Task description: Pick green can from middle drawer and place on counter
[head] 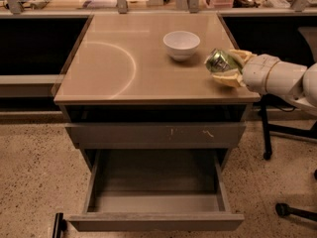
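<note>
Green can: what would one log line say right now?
green can | held in end effector | over counter right edge, beside white bowl | middle drawer open

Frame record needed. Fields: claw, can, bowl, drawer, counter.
claw: at right edge of counter, shut on can
can: green, tilted, right of bowl; contact with counter unclear
bowl: white, upright, on counter
drawer: middle one, pulled open, no can inside
counter: tan, glossy, bowl on it
</note>
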`<act>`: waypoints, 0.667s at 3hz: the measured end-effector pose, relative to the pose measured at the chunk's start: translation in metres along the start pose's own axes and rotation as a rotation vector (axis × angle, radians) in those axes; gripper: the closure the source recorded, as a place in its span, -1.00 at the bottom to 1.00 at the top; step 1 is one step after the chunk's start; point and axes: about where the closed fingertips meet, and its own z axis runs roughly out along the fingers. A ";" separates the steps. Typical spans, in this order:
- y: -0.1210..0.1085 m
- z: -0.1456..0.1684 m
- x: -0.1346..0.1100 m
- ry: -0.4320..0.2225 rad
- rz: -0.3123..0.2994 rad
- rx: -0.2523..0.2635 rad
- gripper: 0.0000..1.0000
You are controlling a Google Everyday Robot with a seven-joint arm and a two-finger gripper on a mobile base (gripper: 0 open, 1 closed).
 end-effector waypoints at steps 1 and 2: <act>0.002 0.011 0.013 -0.014 0.026 -0.013 0.62; 0.002 0.011 0.013 -0.014 0.026 -0.013 0.16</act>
